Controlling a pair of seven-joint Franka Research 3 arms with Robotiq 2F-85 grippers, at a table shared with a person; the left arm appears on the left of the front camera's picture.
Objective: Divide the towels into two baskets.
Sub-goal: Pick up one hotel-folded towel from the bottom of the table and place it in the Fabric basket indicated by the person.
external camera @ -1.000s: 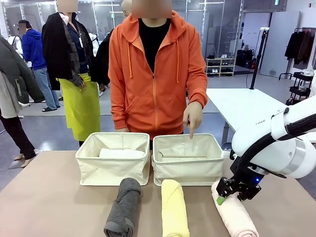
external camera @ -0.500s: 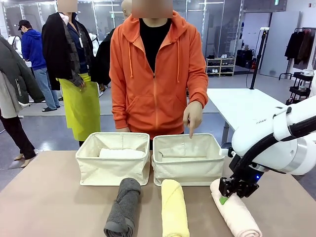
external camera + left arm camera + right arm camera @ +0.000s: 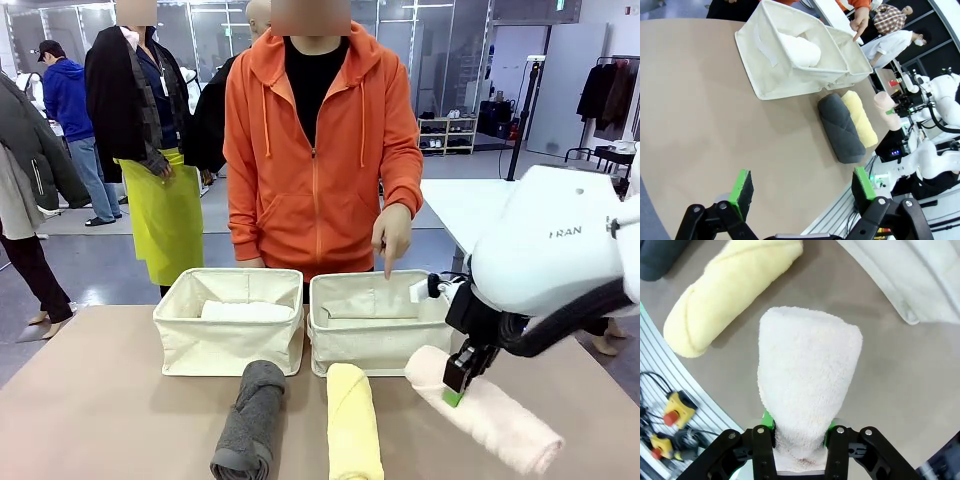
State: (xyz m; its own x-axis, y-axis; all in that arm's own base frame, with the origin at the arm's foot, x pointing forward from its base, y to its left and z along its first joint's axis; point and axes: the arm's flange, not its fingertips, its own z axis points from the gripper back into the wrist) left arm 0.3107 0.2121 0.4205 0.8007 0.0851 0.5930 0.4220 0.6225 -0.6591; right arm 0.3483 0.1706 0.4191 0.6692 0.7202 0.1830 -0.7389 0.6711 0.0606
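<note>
My right gripper (image 3: 455, 388) is shut on the pale pink towel (image 3: 500, 415) and holds it off the table, in front of the right basket's (image 3: 372, 345) near right corner. From the right wrist, the pink towel (image 3: 807, 375) stands pinched between my right gripper's (image 3: 799, 426) green pads. A yellow towel (image 3: 352, 420) and a dark grey towel (image 3: 250, 415) lie side by side on the table. In the left basket (image 3: 230, 345) lies a white towel (image 3: 245, 310). My left gripper (image 3: 802, 187) is open over bare table, far from the towels.
The person in an orange hoodie stands behind the baskets, one hand (image 3: 392, 235) pointing down into the right basket. A yellow emergency-stop box (image 3: 677, 410) and cables lie below the table's near edge. A white table (image 3: 480, 210) stands at the back right.
My right gripper has finished closing on the pink towel and raised it off the table. The towel's far end has swung left toward the right basket. The person's hand stays pointing.
</note>
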